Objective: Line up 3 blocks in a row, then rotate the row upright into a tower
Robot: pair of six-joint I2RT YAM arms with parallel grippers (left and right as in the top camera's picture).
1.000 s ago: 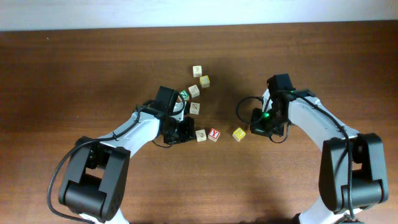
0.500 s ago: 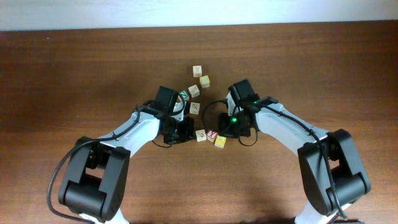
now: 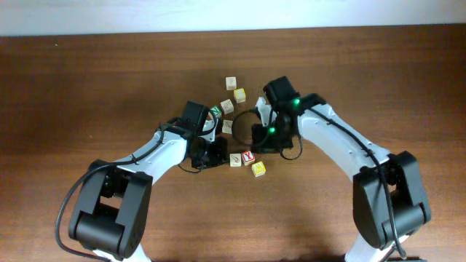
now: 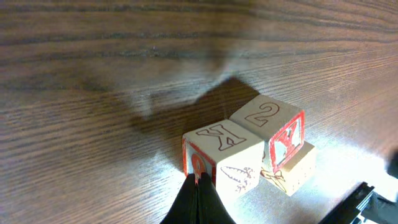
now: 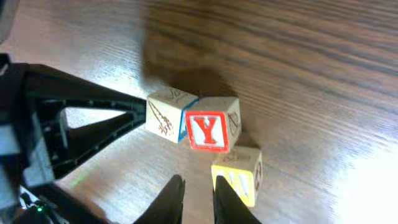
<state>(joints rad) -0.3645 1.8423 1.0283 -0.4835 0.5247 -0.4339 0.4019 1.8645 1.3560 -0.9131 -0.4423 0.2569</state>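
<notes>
**A:** What are the left gripper's (image 4: 199, 190) jaws doing?

**B:** They are pressing fully together into one point and holding nothing. That point is touching the lower edge of the K block (image 4: 221, 152).

**A:** And the right gripper (image 5: 198, 198)?

**B:** Its jaws are standing a narrow slit apart, with only bare table (image 5: 323, 74) showing between them, so it is gripping nothing. One finger (image 5: 229, 198) is showing next to the yellow block (image 5: 239, 174) in the picture. I cannot tell how high it is or whether they are touching.

**A:** Where are the blocks lying?

**B:** Three are huddling between the two grippers, near the table's middle. The K block is touching the Y block (image 5: 208, 130) side by side. The yellow block is sitting against the Y block's near corner. All three are resting flat on the wood.

**A:** Any more?

**B:** Five other blocks (image 3: 239, 94) are lying scattered just beyond, toward the far edge. One of them, a green block (image 3: 215, 111), is lying close to the left gripper.
</notes>
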